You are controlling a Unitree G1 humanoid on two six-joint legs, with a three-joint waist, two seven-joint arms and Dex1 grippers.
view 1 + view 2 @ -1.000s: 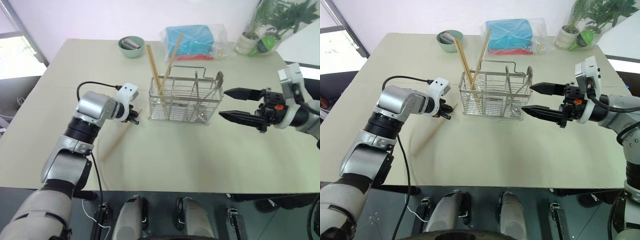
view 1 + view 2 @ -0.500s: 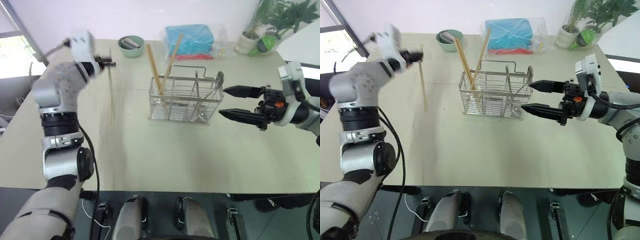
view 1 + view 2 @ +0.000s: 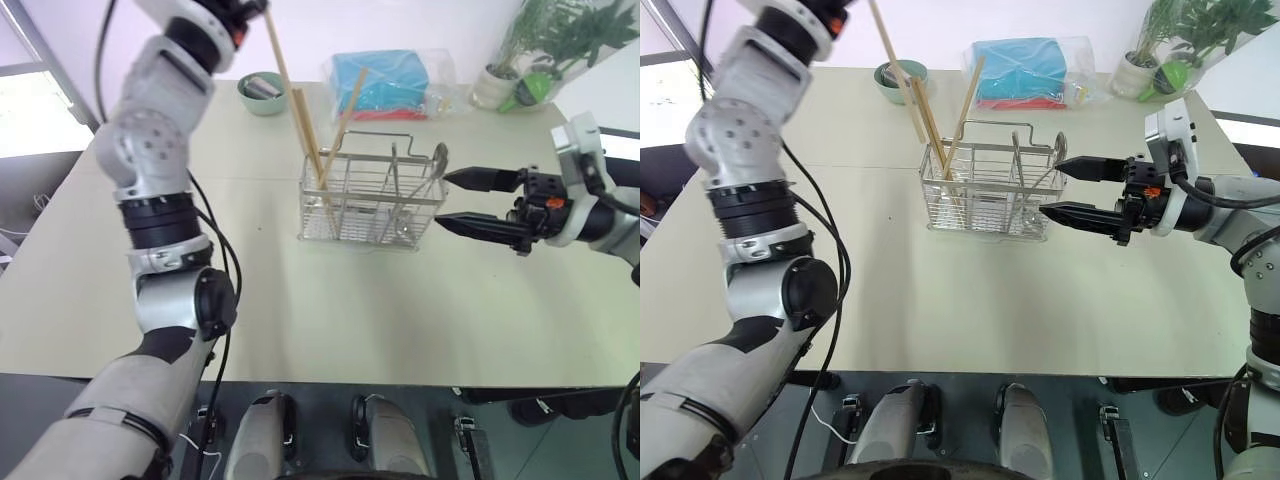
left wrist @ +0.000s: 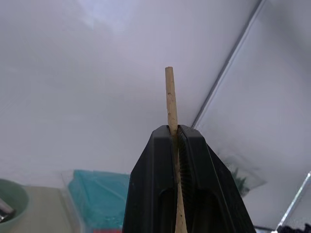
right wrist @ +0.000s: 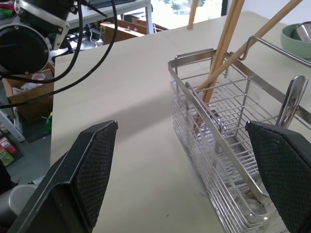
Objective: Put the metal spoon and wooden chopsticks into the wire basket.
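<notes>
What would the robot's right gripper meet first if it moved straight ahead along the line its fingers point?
Most likely the wire basket. The right gripper stands open beside it, fingers aimed at its near end, where the spoon stands. How close they are is hard to judge.

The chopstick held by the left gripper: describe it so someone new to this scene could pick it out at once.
Start at the wire basket in the middle of the table. Above its left end, the left gripper is shut on a pale chopstick slanting down towards the basket. Unlike the three orange-brown sticks propped in the basket, it is thinner, lighter and held in the air.
</notes>
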